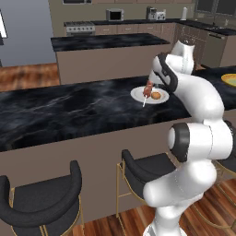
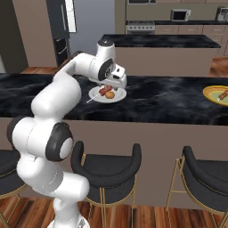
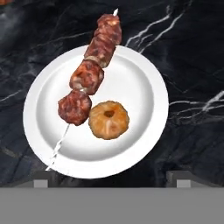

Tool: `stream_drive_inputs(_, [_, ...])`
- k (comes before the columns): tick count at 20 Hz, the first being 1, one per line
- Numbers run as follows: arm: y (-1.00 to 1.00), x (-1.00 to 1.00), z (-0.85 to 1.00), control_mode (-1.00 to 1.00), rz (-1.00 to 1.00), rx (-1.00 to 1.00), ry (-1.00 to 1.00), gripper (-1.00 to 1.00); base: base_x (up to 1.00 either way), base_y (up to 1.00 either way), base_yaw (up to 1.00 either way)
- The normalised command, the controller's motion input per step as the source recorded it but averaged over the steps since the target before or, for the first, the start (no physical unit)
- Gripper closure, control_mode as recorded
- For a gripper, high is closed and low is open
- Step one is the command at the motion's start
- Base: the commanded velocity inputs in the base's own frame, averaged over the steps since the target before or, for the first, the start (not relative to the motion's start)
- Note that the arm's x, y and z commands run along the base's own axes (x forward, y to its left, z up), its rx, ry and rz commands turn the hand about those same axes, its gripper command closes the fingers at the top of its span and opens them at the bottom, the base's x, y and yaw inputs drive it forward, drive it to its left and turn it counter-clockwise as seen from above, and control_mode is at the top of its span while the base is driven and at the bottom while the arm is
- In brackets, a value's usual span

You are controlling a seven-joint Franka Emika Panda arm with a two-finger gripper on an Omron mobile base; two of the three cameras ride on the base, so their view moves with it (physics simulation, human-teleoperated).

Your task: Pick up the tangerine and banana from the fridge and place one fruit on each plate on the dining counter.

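Two dark padded stools [image 2: 107, 169] stand nearest, tucked against the brown side of the long dining counter. Its glossy black marbled tabletop [image 1: 55, 110] carries a white plate [image 3: 140, 87], and the robot's hand hangs directly over that plate, looking straight down on it. The fingers [image 3: 41, 180] stand wide apart with nothing between them, one tip at either side of the plate's near rim in the hand view. The tangerine [image 3: 108, 119] rests on the white plate, a little off its middle, with its dimpled stem end facing up at the camera; being round, it has no long axis to speak of. Touching it is a meat skewer [image 3: 94, 65], whose long axis runs diagonally in the hand view, from the bare stick over the lower-left rim to the meat end overhanging the upper rim. Farther along the tabletop, well apart from the white plate, lies a yellow plate [image 2: 209, 93] bearing a small reddish item too small to tell. Beyond stands a second black-topped counter [image 2: 160, 41], and behind it a stove [image 2: 140, 26] and a microwave [image 2: 180, 14].
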Motion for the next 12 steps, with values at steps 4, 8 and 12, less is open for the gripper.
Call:
stream_drive_inputs(4, [0.15,-0.99,0.23,-1.00,0.01,0.00,-0.12,-1.00,0.00,0.00,0.00])
stream_drive_inputs(8, [0.44,-1.00,0.00,-1.00,0.00,0.00,-0.26,-1.00,0.00,0.00,0.00])
stream_drive_inputs(12, [0.52,-1.00,0.00,-1.00,0.00,0.00,-0.47,-1.00,0.00,0.00,0.00])
